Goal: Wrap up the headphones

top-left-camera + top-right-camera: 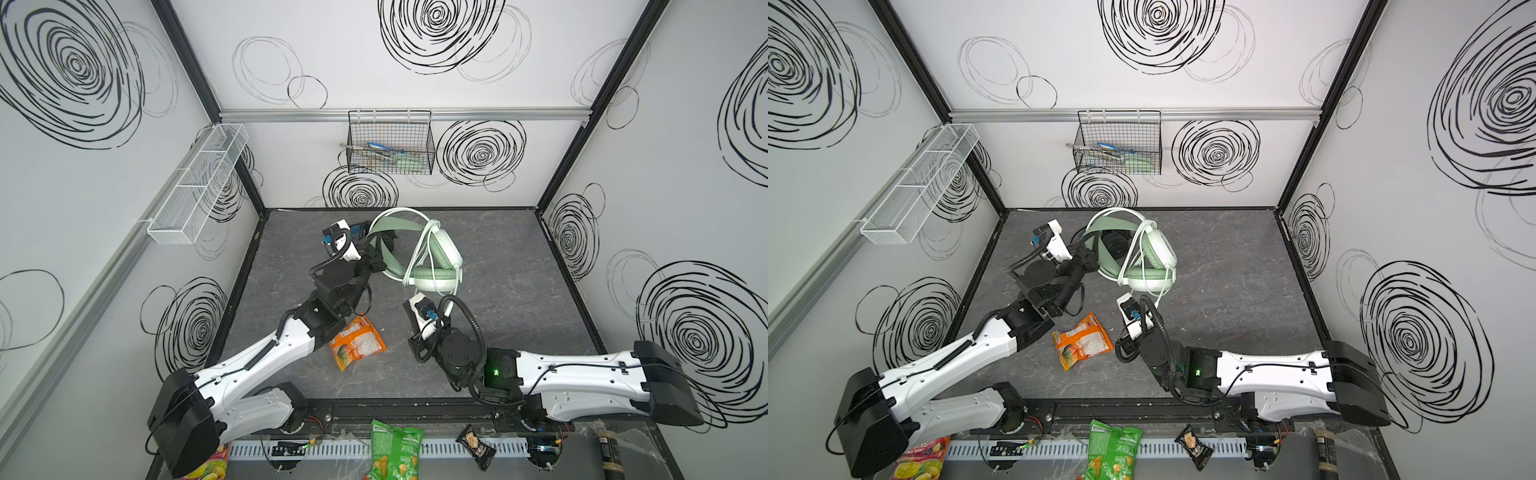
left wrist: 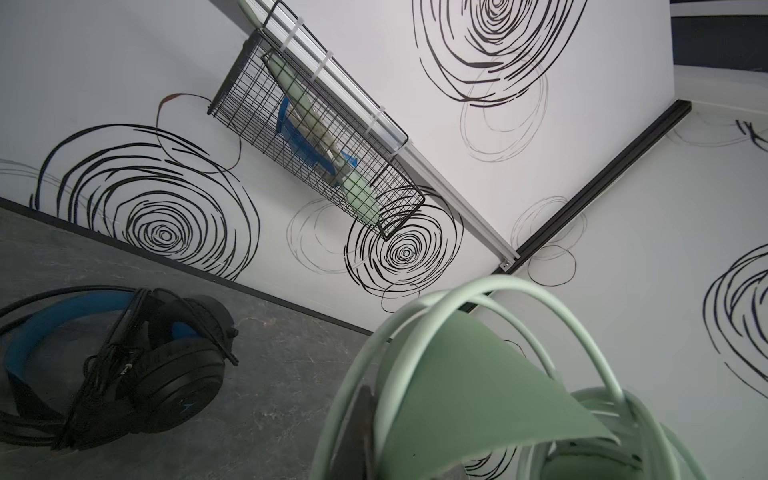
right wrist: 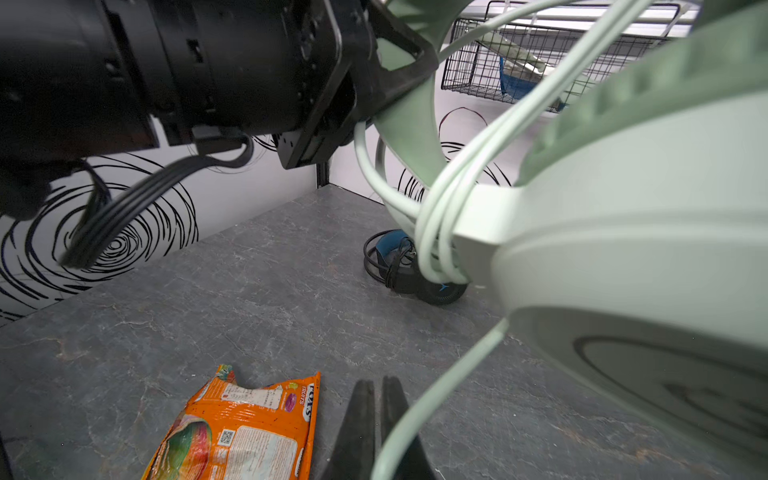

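One mint headset (headband arch rearward)

We see bare table open at right & lower right of both top views. Centre's blocked: mint headphones fill it, w/ cable looped round them. Black headphones sit just behind, nr back wall. Orange snack bag lies lower centre.

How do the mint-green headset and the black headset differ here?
The mint-green headset is held off the table, the left gripper shut on its headband; the black headset lies on the table. The green one's whitish cable is part-wound, its tail pinched in the right gripper; the black one's thin cable sits bundled on it. Both are corded over-ear sets.
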Robot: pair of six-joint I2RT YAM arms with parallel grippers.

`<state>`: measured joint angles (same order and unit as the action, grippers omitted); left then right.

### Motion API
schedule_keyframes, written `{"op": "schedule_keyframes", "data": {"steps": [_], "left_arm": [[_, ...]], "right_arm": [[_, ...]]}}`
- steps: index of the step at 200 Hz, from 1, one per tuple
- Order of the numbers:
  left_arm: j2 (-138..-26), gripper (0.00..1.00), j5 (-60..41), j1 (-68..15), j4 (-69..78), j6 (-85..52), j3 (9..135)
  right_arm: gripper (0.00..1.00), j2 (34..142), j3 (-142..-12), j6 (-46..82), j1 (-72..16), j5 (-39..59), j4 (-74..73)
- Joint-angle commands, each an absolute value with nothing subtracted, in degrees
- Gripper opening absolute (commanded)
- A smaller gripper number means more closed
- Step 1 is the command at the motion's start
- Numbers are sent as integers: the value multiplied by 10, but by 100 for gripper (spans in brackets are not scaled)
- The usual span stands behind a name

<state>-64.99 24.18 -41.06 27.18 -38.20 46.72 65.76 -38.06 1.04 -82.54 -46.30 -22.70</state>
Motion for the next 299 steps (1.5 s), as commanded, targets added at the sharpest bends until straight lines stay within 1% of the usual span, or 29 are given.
{"op": "schedule_keyframes", "data": {"steps": [1, 16, 45, 66, 86, 116, 136, 178, 206, 224, 244, 278, 299], "left_arm": [[-664, 0, 347, -427, 311, -311, 522], [-680, 0, 374, -440, 281, -269, 542], [-686, 0, 394, -443, 278, -232, 521], [-685, 0, 391, -444, 276, -218, 506], [-695, 0, 386, -445, 242, -185, 514], [-707, 0, 390, -444, 195, -147, 514], [-711, 0, 364, -445, 181, -139, 513], [-746, 0, 299, -445, 117, -144, 544], [-774, 0, 263, -441, 74, -133, 566], [-786, 0, 241, -437, 50, -127, 571], [-792, 0, 209, -437, 38, -111, 571], [-816, 0, 138, -440, -4, -90, 578], [-814, 0, 95, -443, -5, -88, 563]], "right_arm": [[0, 655, -409, 15, -849, -457, -197], [0, 659, -429, 20, -850, -468, -163], [0, 661, -461, 49, -851, -489, -98], [0, 650, -455, 71, -851, -498, -97], [0, 634, -453, 82, -845, -480, -87], [0, 634, -487, 133, -817, -426, 2], [1, 628, -480, 161, -797, -380, 19], [1, 643, -481, 192, -753, -246, 37], [1, 658, -506, 195, -748, -205, 71], [1, 670, -536, 185, -747, -181, 120], [2, 678, -573, 154, -742, -130, 179], [2, 712, -653, 75, -742, -77, 306], [2, 719, -674, 19, -745, -19, 330]]}}
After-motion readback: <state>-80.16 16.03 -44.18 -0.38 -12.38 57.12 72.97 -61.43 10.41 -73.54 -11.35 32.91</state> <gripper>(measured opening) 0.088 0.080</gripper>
